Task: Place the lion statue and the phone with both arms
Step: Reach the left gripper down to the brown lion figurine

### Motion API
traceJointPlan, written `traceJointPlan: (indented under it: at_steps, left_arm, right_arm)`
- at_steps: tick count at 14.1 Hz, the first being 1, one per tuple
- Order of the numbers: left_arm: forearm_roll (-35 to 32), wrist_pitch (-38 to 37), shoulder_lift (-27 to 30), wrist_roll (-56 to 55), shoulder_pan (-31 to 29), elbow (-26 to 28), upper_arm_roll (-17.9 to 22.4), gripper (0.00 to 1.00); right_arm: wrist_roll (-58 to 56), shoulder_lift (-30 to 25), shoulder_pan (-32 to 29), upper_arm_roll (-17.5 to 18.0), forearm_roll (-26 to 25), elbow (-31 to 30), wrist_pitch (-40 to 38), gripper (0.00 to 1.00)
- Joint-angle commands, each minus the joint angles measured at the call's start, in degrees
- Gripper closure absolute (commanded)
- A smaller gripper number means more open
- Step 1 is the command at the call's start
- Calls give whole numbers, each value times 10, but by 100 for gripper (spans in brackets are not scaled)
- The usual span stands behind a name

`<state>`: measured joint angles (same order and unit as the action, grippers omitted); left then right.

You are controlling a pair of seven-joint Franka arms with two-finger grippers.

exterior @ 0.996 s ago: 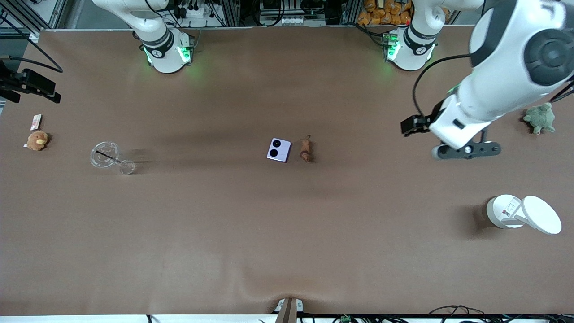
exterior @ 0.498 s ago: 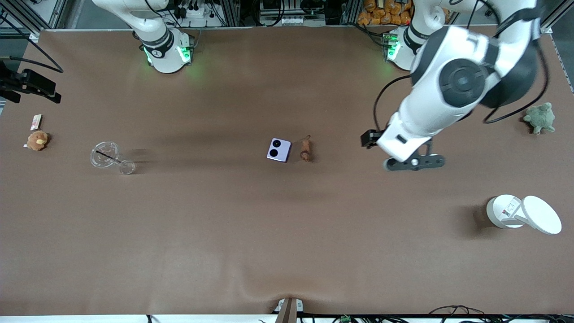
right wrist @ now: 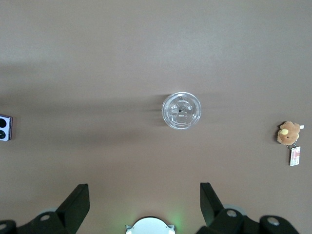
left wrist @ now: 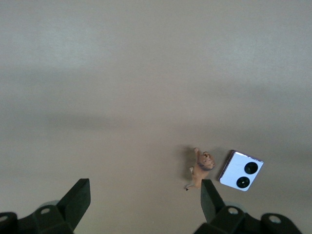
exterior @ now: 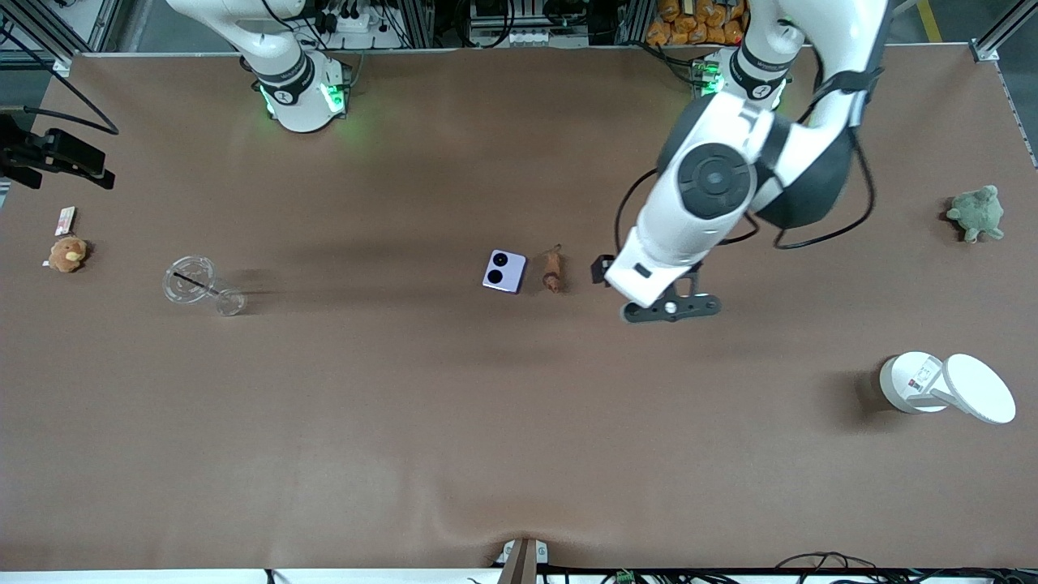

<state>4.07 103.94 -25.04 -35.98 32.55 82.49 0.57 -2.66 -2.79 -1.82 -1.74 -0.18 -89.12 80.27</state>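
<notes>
The phone point(exterior: 504, 271) is lying flat at the middle of the tabletop point(exterior: 519, 422), lenses facing up. The lion statue point(exterior: 553, 271) is lying just beside it, toward the left arm's end, not touching it.

The left gripper point(exterior: 671, 309) is hanging over bare tabletop near the lion statue, fingers spread wide and holding nothing. The right gripper point(right wrist: 141, 204) is waiting high above the tabletop, fingers equally wide apart and empty.

A clear glass cup point(exterior: 190, 280) is standing toward the right arm's end, with a thin dark stick across it. A white canister point(exterior: 910, 382) is standing at the left arm's end, its hinged lid point(exterior: 979, 388) swung open; its contents cannot be told.
</notes>
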Motion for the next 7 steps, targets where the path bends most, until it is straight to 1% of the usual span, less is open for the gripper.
traceJointPlan:
  at_steps: [1,5,7]
  left_arm:
    - [3,21,-23,-14,8,-17,6,0]
    - [2,72,-49,-50,32,-17,6,0]
    - [2,86,-60,-53,36,-18,6,0]
  right_arm:
    - [0,-4,1,1,-1,-5,5,0]
    - [-1,0,0,1,-1,-4,8,0]
    - [-2,1,-1,1,-1,-4,8,0]
